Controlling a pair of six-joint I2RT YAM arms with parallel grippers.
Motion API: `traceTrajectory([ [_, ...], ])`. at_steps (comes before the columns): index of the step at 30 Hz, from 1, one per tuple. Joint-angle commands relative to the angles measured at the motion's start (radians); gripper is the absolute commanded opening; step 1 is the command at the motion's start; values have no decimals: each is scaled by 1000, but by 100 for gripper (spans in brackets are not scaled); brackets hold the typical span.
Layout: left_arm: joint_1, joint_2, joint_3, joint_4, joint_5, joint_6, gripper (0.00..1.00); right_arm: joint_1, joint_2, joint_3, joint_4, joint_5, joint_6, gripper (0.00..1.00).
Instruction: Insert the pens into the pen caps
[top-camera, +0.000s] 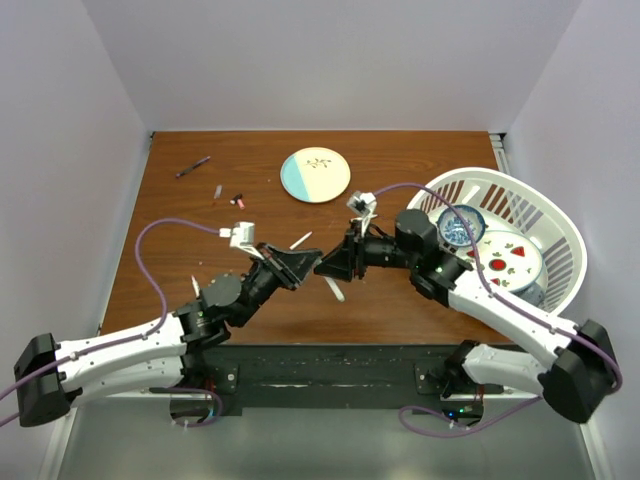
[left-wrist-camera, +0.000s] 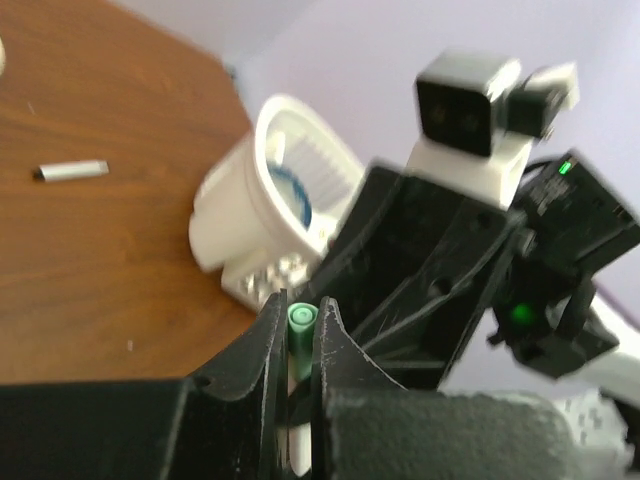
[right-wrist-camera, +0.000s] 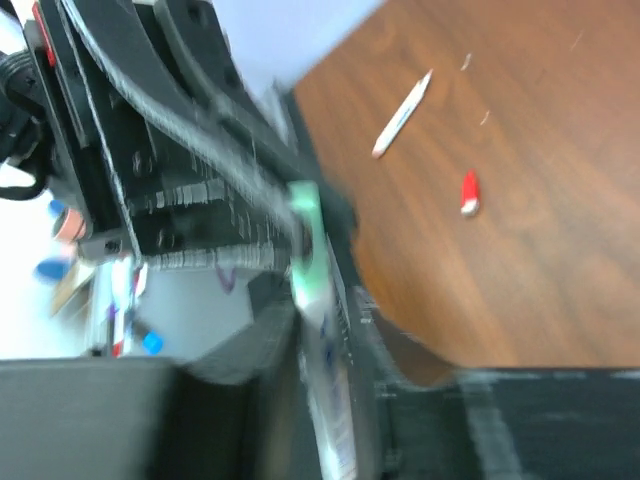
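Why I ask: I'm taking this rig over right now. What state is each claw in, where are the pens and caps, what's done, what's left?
Left claw: shut on a slim green-ended piece; cap or pen, unclear.
Right claw: shut on a white-barrelled pen with a green end. The two claws meet tip to tip above the brown wooden table.
Loose on the table: dark purple pen, small red cap, small pale cap.
Done: no finished capping can be confirmed.
Left: seat this pair, then the loose pens and caps.
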Motion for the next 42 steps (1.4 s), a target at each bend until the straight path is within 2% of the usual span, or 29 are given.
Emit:
traceTrajectory([
  [1,36,45,134,-345,338,73,0,-65,-131,-105,98,276,-46,44],
  [2,51,53,153,-373,336,82,0,-67,-209,-151,53,275,-57,49],
  [3,64,64,168,-413,336,106,0,-65,-243,-169,-54,279,-66,63],
  [6,102,127,228,-489,315,125,0,-65,-394,-243,-192,312,-66,76],
  [7,123,169,242,-490,316,128,0,-67,-431,-257,-214,322,-48,85],
  [10,175,272,233,-520,328,128,0,-67,-537,-288,-256,327,-13,91],
  [13,238,389,201,-427,406,102,0,-67,-577,-266,-292,341,-8,92],
  [17,262,539,216,-338,448,105,0,-67,-572,-243,-315,347,-23,93],
  [22,263,697,279,-361,492,125,2,-65,-567,-249,-319,350,-22,92],
  [24,265,719,279,-361,502,107,5,-65,-578,-249,-328,359,-23,93],
  [30,265,736,310,-419,456,96,25,-65,-618,-248,-346,385,-31,93],
  [33,269,739,351,-465,384,117,26,-67,-635,-245,-358,384,-32,92],
  [38,303,766,403,-539,364,134,27,-67,-656,-240,-372,387,-34,92],
  [41,315,762,444,-592,327,187,35,-67,-669,-236,-392,388,-32,93],
  [42,321,763,498,-624,283,215,41,-65,-670,-234,-404,388,-35,93],
])
